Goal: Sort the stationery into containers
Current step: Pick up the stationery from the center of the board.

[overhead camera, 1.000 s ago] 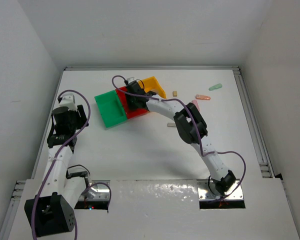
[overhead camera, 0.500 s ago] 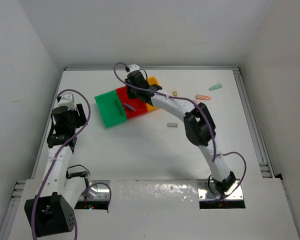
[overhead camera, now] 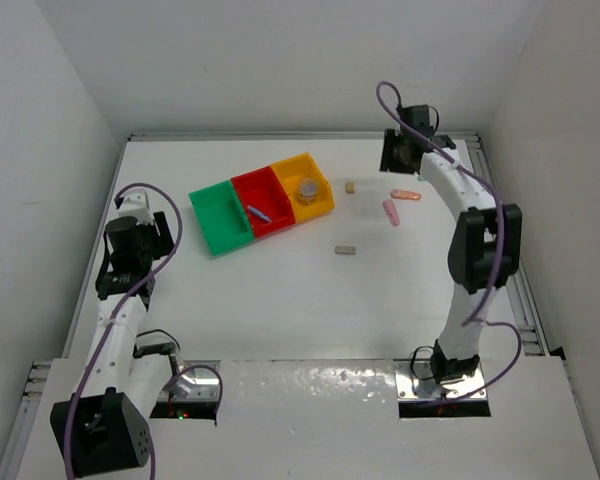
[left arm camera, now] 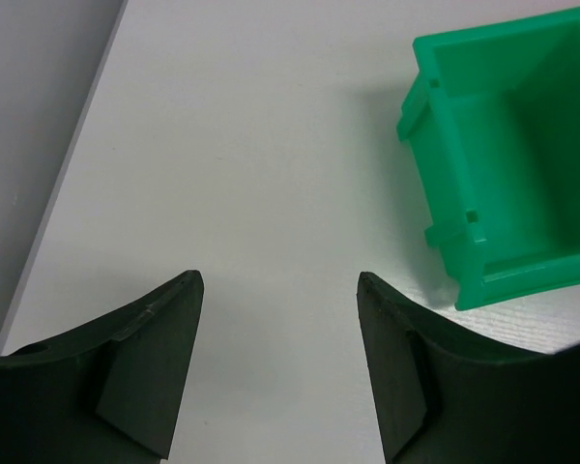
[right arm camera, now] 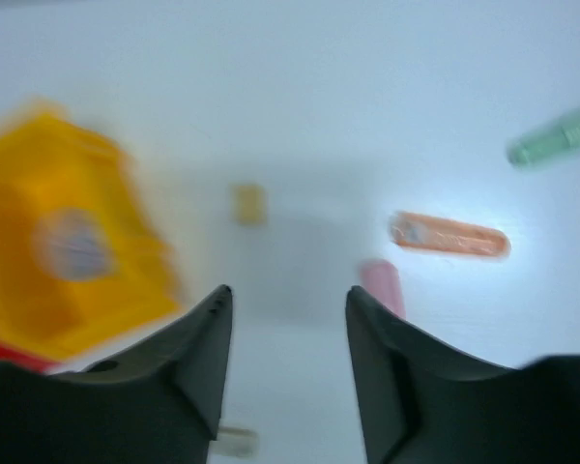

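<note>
The green bin (overhead camera: 220,218), red bin (overhead camera: 270,190) and orange-yellow bin (overhead camera: 323,197) stand in a row at the back left. A blue piece (overhead camera: 259,213) lies in the red bin. A grey roll (overhead camera: 307,187) sits in the orange-yellow bin. On the table lie a tan block (overhead camera: 350,187), a second tan block (overhead camera: 345,250), an orange piece (overhead camera: 405,195) and a pink piece (overhead camera: 391,212). My right gripper (overhead camera: 398,150) is open and empty, high at the back right; its blurred view (right arm camera: 287,295) shows a mint green piece (right arm camera: 556,135). My left gripper (left arm camera: 277,280) is open and empty, left of the green bin (left arm camera: 435,164).
A raised rail (overhead camera: 500,200) runs along the table's right edge and a wall lies at the back. The right arm's links (overhead camera: 475,250) stretch along the right side. The left arm (overhead camera: 130,250) stands near the table's left edge.
My right arm has swung from over the bins to the back right. The blue piece lies in the red bin and the grey roll is uncovered. The left arm has not moved.
</note>
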`<control>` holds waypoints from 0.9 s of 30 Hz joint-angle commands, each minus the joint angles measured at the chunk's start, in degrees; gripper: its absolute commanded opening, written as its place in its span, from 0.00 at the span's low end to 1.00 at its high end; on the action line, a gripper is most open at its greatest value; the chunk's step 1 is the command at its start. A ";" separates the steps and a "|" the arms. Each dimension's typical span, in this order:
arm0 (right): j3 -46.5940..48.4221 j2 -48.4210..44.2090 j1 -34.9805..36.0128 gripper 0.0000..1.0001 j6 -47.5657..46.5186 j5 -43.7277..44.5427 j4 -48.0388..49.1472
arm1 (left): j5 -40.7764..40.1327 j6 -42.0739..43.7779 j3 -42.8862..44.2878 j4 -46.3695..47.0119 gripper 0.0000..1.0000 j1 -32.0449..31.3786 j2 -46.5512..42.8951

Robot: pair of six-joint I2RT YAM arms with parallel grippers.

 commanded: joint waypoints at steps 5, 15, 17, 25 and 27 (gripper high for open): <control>-2.47 11.25 -5.49 0.51 -4.27 3.13 -10.57 | -0.02 -0.76 -0.41 1.01 0.63 0.84 -0.57; -1.42 19.08 -6.10 0.52 -6.74 0.67 -7.48 | 0.25 -0.94 0.55 0.83 0.63 2.51 0.13; -2.03 19.52 -6.19 0.30 -5.60 1.28 -7.13 | 0.16 -1.03 0.99 1.09 0.63 2.77 0.39; -10.81 9.43 -2.70 0.00 -8.65 4.36 -5.37 | -0.46 -0.67 1.08 1.18 0.64 3.47 0.48; -9.60 4.27 0.21 0.00 -8.15 5.68 -5.20 | -0.28 -1.11 0.56 1.27 0.64 3.56 0.57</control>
